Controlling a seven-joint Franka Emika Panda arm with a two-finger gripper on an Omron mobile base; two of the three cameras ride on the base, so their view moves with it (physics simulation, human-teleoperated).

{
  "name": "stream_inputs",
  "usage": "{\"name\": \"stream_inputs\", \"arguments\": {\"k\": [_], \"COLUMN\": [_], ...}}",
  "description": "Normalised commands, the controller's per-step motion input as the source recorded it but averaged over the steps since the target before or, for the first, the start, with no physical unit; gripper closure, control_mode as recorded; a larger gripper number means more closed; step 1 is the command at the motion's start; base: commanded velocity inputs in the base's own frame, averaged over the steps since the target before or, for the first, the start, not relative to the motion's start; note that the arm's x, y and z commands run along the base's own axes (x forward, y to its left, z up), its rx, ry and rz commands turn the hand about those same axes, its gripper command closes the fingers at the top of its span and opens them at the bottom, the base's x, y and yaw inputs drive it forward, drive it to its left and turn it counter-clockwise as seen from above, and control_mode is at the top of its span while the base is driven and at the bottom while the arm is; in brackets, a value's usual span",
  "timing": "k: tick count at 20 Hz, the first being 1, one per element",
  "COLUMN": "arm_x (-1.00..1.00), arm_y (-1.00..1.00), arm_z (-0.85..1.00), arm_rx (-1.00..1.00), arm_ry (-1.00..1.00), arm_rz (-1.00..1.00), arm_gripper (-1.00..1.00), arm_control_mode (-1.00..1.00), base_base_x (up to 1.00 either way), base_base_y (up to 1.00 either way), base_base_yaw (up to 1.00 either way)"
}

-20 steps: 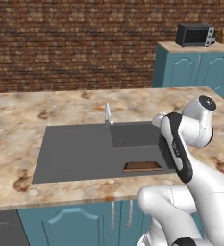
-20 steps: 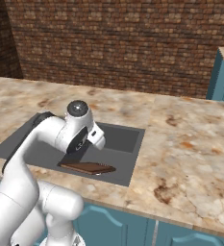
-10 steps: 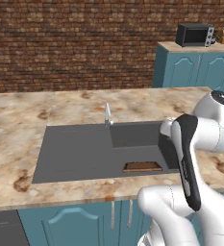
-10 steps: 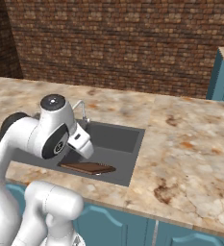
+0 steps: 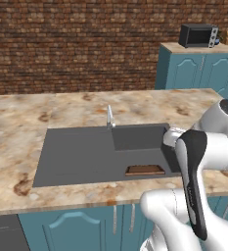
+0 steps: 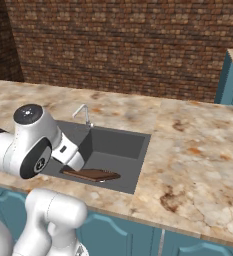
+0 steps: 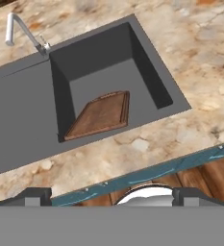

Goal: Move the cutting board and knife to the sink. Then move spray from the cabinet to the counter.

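Observation:
The cutting board lies tilted in the sink basin, its near end against the front wall; it also shows as cutting board and cutting board. My gripper hangs open and empty above the counter front edge, well back from the board. Its two fingertips stand far apart. In the base views the white arm is folded in front of the sink. The knife and the spray are out of view.
A chrome faucet stands behind the basin, with the flat drainboard to its left. At the back right a microwave sits on a tall teal cupboard unit. The counter stretches wide to the right, under a brick wall.
The arm has drawn back from the sink and folded up, its elbow swinging outward and its hand leaving the board. The cutting board has stayed put in the basin.

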Motion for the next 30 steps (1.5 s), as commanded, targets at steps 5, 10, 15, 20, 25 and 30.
{"name": "stream_inputs", "arguments": {"k": [5,10,15,20,25,30], "arm_x": [0.00,0.00,0.00,0.00,0.00,0.00], "arm_y": [0.00,0.00,0.00,0.00,0.00,0.00], "arm_z": [0.00,0.00,0.00,0.00,0.00,0.00], "arm_rx": [0.00,0.00,0.00,0.00,0.00,0.00], "arm_ry": [0.00,0.00,0.00,0.00,0.00,0.00], "arm_rz": [0.00,0.00,0.00,0.00,0.00,0.00], "arm_gripper": [-1.00,-1.00,-1.00,-1.00,-1.00,-1.00], "arm_control_mode": [-1.00,1.00,1.00,1.00,1.00,1.00], "base_base_x": [0.00,-0.37,-0.48,0.24,0.57,0.72], "base_base_y": [0.00,-0.09,-0.15,-0.29,-0.66,-0.60], "base_base_yaw": [0.00,-0.12,-0.68,-0.60,-0.54,-0.56]}}
